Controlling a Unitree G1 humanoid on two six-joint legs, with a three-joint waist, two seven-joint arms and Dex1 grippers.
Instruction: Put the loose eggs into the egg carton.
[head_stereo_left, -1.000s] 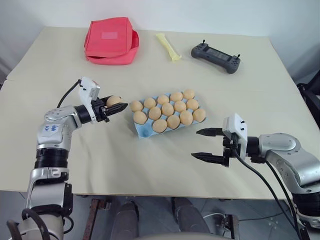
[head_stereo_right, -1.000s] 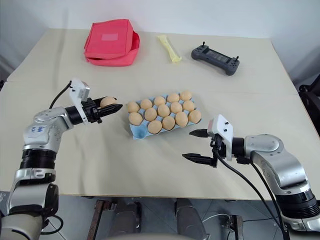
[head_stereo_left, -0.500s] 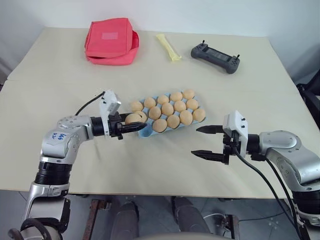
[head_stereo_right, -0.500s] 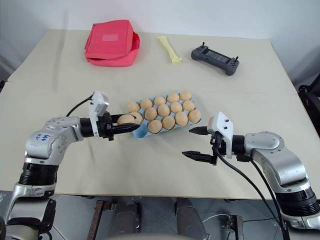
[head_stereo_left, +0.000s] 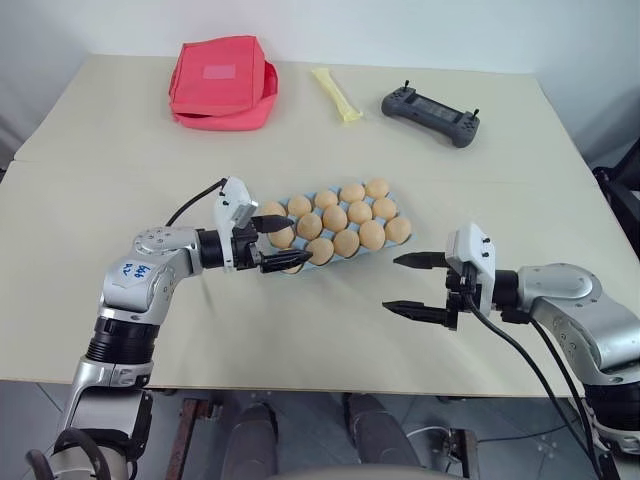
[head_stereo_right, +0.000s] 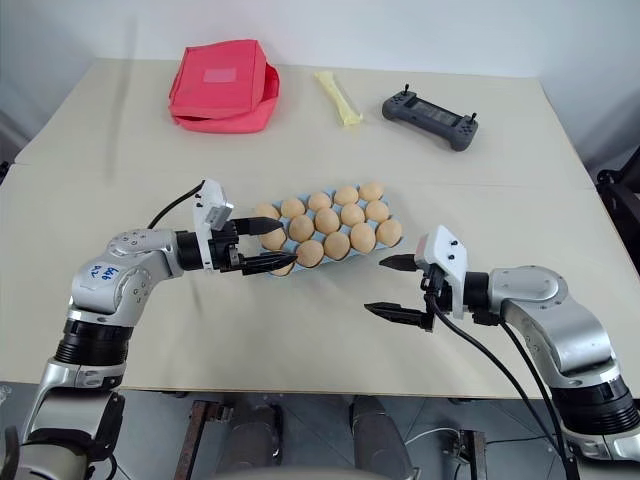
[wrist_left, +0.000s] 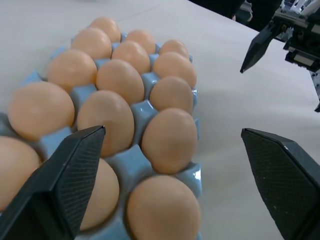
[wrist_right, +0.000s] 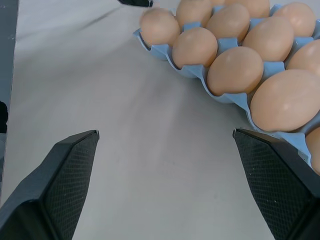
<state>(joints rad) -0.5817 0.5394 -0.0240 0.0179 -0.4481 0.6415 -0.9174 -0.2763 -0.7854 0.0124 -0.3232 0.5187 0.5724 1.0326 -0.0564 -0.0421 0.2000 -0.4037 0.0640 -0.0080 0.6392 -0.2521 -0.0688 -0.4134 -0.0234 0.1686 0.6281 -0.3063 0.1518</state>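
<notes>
While the egg carton (head_stereo_left: 335, 232) lies near the middle of the bench (head_stereo_left: 120, 150), its cups are seen filled with eggs (wrist_left: 170, 140). The left pincer (head_stereo_left: 280, 245) is held at the carton's left end with its fingers apart, one finger on each side of the end egg; whether that egg is touched cannot be told. The right pincer (head_stereo_left: 418, 283) is held above the bench toward the near edge, right of the carton, with its fingers spread wide and nothing between them. A red pouch (head_stereo_left: 222, 82), a yellow strip (head_stereo_left: 338, 93) and a dark controller (head_stereo_left: 431, 115) are placed along the far edge.
</notes>
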